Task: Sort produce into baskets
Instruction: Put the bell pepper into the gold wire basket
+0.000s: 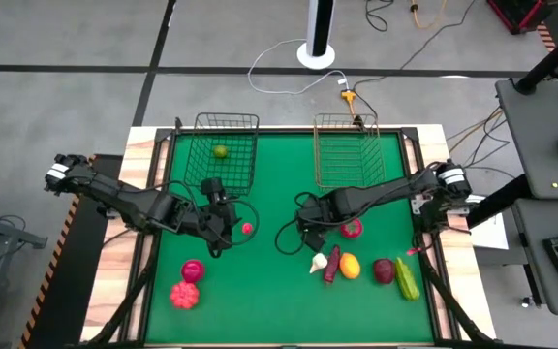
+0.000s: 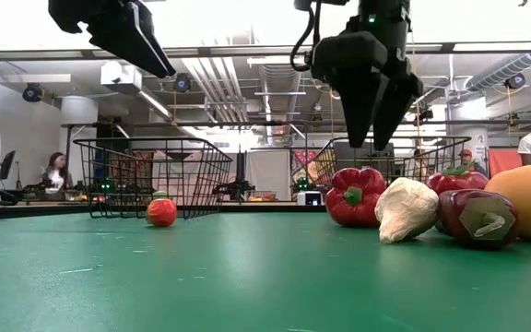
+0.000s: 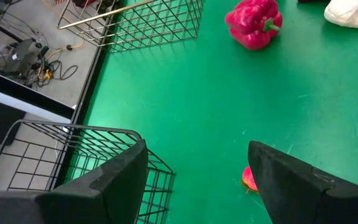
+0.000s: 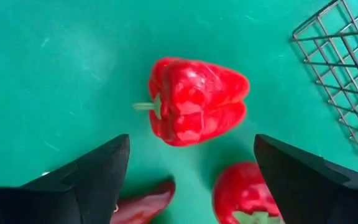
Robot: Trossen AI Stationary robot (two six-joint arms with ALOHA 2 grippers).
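So the right gripper (image 4: 191, 180) had its jaws spread wide with nothing between them, hanging over the red bell pepper (image 4: 194, 101) that lay on its side on the green table (image 1: 260, 291), stem pointing sideways. In the low view those jaws pointed down, clear above the pepper, not touching it. Just beside the pepper, nearer the gripper in the right wrist view, sat another red piece (image 4: 244, 190) and a darker red sliver (image 4: 143, 208); a corner of the copper-brown basket (image 1: 347, 150) was close by on the pepper's other side.

The left gripper (image 3: 197, 180) had its jaws parted about halfway and held nothing either. It hovered up off the table beside the black basket (image 1: 226, 150), with a small red fruit (image 1: 247, 229) on the table just under and to the right of it.

Farther out: a green piece (image 1: 220, 151) lay inside the black basket, while the copper one looked empty. Near the right gripper, toward the near side, there was a row with a white garlic-looking piece (image 1: 318, 262), a purple one (image 1: 333, 265), a yellow-orange one (image 1: 350, 266), a dark red one (image 1: 384, 270) and a green one (image 1: 407, 278). Two magenta-red pieces (image 1: 188, 284) sat at near left, well apart from everything else. People were in the room behind the table.
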